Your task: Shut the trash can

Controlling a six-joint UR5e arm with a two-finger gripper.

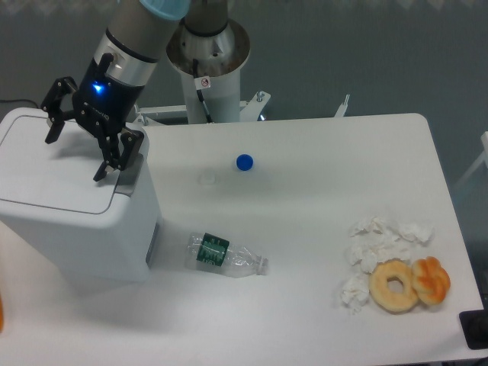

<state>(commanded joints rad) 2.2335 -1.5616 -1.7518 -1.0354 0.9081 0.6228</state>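
At the nine o'clock edge of the white desk [320, 229] the large boxy white plastic trash can [76, 221] is found, its flat hinged lid [53, 171] lying level and apparently down. Above the lid the black two-finger end effector [76, 145] is held with its fingers spread wide and nothing gripped. To finish well, a firm downward press near the grey front latch [130, 177] is judged best, so that the lid seats fully. Toward the centre a clear crushed plastic bottle [226, 258] and a small blue cap [244, 162] are seen; at four o'clock crumpled tissues [377, 238] and two doughnuts [409, 282] are set.
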